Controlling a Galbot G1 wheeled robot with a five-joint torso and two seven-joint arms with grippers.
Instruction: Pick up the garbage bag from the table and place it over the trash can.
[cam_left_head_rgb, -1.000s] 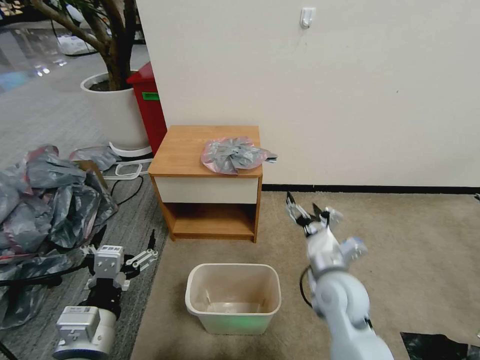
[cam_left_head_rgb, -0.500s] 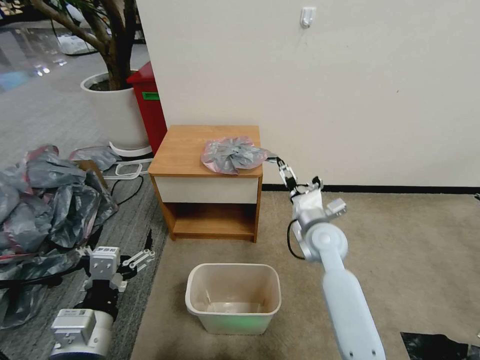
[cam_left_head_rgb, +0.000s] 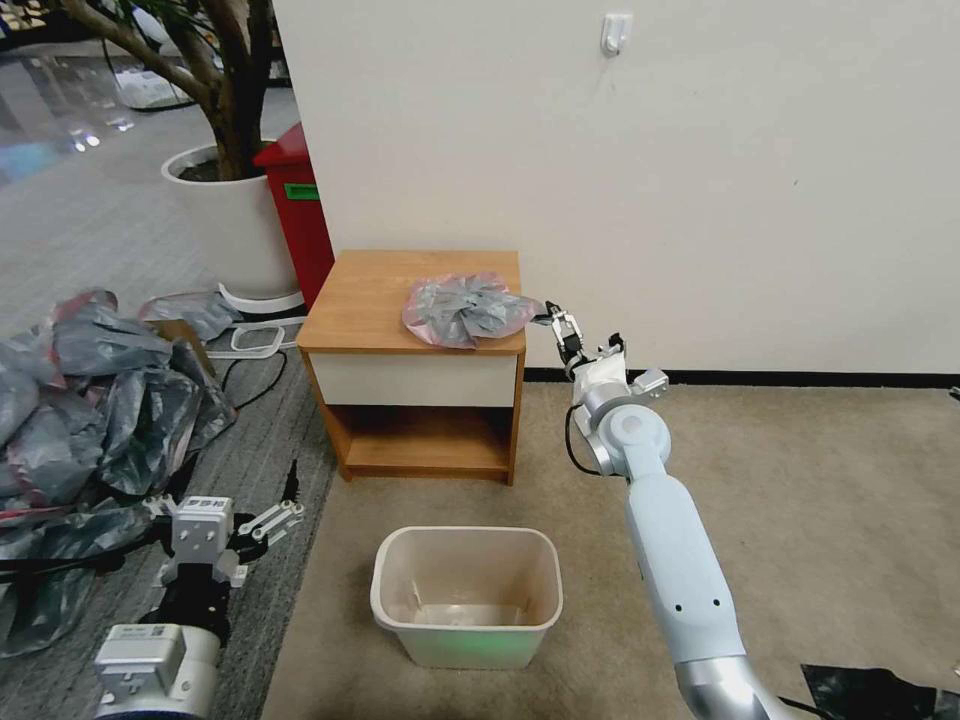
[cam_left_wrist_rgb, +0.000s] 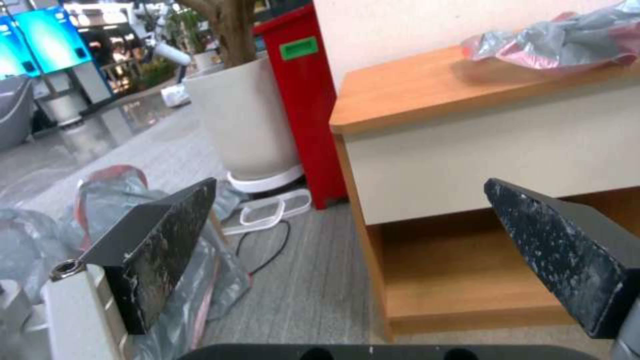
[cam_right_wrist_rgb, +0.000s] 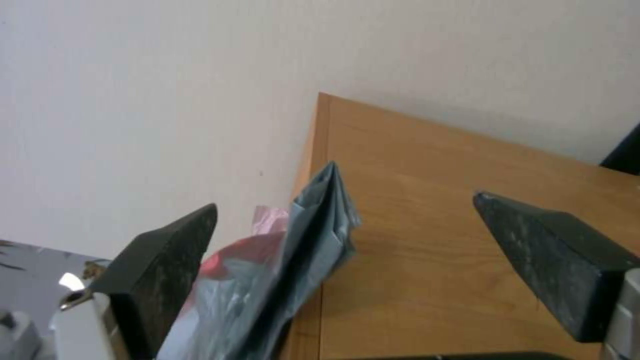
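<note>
While the right arm is reaching up from the lower right, its claw (cam_left_head_rgb: 556, 322) is sitting at the table's (cam_left_head_rgb: 380, 300) right edge, its fingers (cam_right_wrist_rgb: 167, 260) spread apart on either side of a folded corner of the garbage bag (cam_left_head_rgb: 468, 308) without gripping it. That bag, crinkly grey with a pink edge, is lying bunched on the right half of the wooden tabletop, one corner poking past the edge toward 3 o'clock, right at the claw. Straight toward 6 o'clock from the table, the cream trash can (cam_left_head_rgb: 466, 596) is standing upright on the beige carpet. At about 10 o'clock from the can, the left claw (cam_left_head_rgb: 270, 515) is hanging low above the grey floor, its fingers (cam_left_wrist_rgb: 163, 245) held wide apart around nothing. Beside it, toward 9 o'clock, a heap of grey bags (cam_left_head_rgb: 90, 400) is sprawling over the floor. At 11 o'clock from the table, a red bin (cam_left_head_rgb: 298, 215) is standing against the wall next to a white planter (cam_left_head_rgb: 235, 225).
</note>
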